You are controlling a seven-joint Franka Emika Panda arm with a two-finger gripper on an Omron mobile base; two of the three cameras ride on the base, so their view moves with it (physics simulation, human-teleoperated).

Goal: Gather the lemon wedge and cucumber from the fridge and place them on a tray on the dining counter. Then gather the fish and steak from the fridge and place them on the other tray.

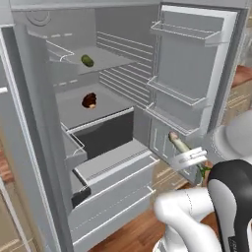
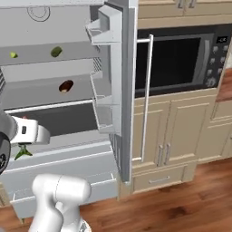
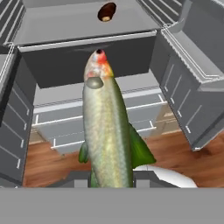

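Observation:
My gripper (image 3: pixel 110 179) is shut on the fish (image 3: pixel 107 127), a long silvery-green body with a red-orange head and green fins, held in front of the open fridge (image 1: pixel 34 123). From the left base view the fish (image 1: pixel 178 142) pokes up out of the hand (image 1: pixel 193 157). The steak (image 1: pixel 89 101) lies on the middle shelf, as the right base view (image 2: pixel 66 86) and the hand view (image 3: pixel 106 12) also show. The cucumber (image 1: pixel 87 60) rests on the upper shelf, with the lemon wedge (image 2: pixel 13 55) to its left. Both trays are out of view.
The fridge's right door (image 1: pixel 192 74) stands open with its bins close to my hand. The drawers (image 1: pixel 110 165) below the shelves are shut. A built-in oven (image 2: pixel 174 59) and beige cabinets (image 2: pixel 181 131) stand to the right, above the wooden floor (image 2: pixel 172 208).

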